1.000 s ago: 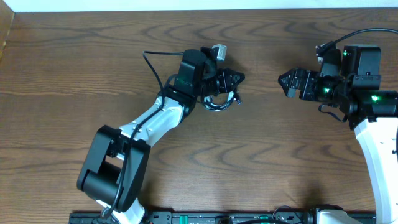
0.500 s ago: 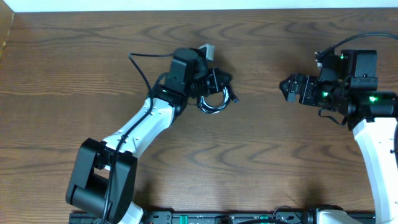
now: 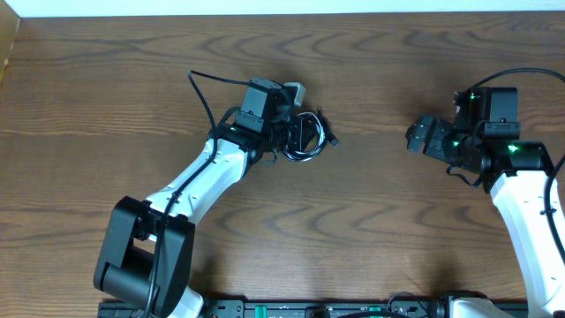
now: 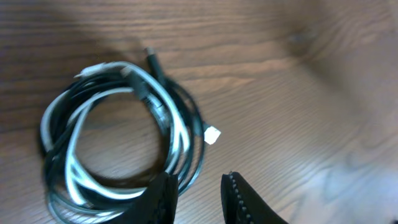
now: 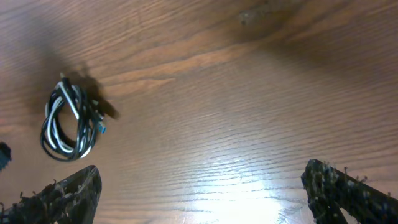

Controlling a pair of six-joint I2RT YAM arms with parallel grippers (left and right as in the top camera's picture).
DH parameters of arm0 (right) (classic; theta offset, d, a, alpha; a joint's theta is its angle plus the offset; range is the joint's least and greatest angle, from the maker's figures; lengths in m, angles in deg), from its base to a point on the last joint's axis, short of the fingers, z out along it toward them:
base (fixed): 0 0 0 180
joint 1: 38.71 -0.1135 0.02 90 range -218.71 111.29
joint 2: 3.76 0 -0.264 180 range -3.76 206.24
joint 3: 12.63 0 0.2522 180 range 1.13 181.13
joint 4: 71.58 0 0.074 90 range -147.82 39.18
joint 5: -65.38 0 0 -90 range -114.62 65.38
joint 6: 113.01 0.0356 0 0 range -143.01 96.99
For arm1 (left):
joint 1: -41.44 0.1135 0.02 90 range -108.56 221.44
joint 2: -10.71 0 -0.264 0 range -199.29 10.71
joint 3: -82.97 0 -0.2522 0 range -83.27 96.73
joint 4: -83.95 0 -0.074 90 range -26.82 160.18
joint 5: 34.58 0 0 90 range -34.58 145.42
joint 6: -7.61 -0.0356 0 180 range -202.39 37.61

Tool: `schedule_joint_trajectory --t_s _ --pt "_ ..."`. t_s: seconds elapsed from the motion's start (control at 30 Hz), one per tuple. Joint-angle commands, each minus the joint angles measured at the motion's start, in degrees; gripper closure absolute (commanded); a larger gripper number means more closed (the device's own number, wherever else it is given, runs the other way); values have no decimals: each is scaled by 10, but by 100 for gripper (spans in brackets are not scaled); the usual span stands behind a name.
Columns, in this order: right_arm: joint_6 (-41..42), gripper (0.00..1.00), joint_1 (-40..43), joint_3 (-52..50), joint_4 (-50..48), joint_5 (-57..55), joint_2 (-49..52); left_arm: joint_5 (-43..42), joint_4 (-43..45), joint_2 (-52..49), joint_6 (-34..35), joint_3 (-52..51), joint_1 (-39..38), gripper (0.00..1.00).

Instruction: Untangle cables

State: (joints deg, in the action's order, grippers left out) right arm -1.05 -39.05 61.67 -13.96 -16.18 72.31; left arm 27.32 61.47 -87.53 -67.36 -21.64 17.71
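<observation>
no readable text, labels, brands, numbers or signs in any view

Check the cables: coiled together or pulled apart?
Coiled together: the white cable and black cable wind through one shared loop, strands overlapping.

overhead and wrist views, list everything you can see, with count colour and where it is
white cable: 1, white, looped in one coil with the black one, left of the table's middle
black cable: 1, black, same coil, its strands interlaced with the white ones
plug ends: 2 seen, one white and one black, sticking out of the coil
table: 1, dark brown wood, under everything
arms: 2, white and black, left arm reaching to the coil, right arm at the right edge
left gripper: 1, black, open, fingertips at the coil's edge
right gripper: 1, black, wide open, apart from the coil, holding nothing
</observation>
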Motion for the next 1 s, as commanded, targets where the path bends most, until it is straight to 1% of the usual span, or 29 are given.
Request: schedule_joint_trajectory --t_s 0.0,0.1,0.3,0.43,0.57,0.83,0.97 --pt "16 1 -6 -2 -2 -23 -3 48 -10 -3 -76 4 -7 70" --pt "16 1 -6 -2 -3 -23 -3 54 -9 -11 -104 4 -22 68" --pt "16 1 -6 -2 -6 -23 -3 90 23 -47 -105 4 -71 65" --pt "15 1 -6 -2 -3 -23 -3 98 39 -71 -106 4 -91 65" --pt "2 1 -6 -2 -2 -23 -3 100 47 -91 -107 4 -92 65" --pt "-2 1 -6 -2 -1 -21 -3 170 48 -104 -113 4 -95 65" --pt "-4 1 -6 -2 -1 -21 -3 183 52 -104 -125 4 -95 65"
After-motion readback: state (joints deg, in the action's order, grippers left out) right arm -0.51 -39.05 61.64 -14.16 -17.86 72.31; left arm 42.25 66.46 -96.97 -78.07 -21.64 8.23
